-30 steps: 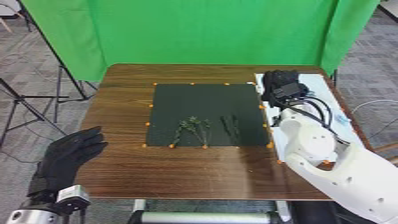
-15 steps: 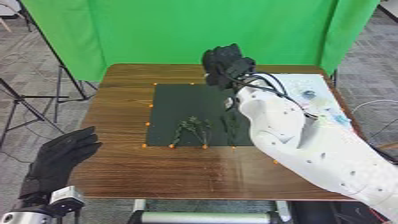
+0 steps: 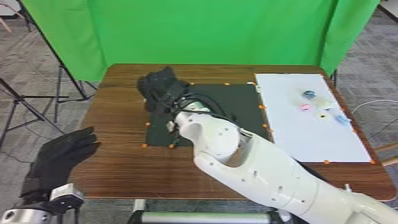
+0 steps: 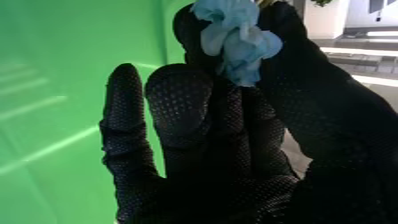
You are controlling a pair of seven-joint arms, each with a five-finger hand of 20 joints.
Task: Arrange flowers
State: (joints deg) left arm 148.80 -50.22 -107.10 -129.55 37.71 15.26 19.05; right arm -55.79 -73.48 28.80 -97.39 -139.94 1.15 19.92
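Over the dark mat's far left corner is my right hand [image 3: 163,91] in the head view. In the right wrist view, my right hand [image 4: 226,130] pinches a light blue flower [image 4: 242,45] between thumb and finger; a bit of greenery [image 4: 322,2] shows beyond the thumb. My left hand [image 3: 60,159] is nearly closed, off the table's left edge. Small flower heads lie on the white board: dark blue [image 3: 308,94], pink [image 3: 305,107], yellow [image 3: 322,116] and light blue [image 3: 342,119]. The right arm covers the near part of the dark mat [image 3: 235,92].
The white board [image 3: 289,85] lies on the right side of the brown table [image 3: 115,180]. Orange markers line the mat and board. The right forearm spans from the lower right corner across the mat. A green backdrop [image 3: 213,35] stands behind the table.
My right hand has swung left from the white board across the mat to its far left corner. The green stems on the mat are now behind the arm. The left hand has shifted slightly.
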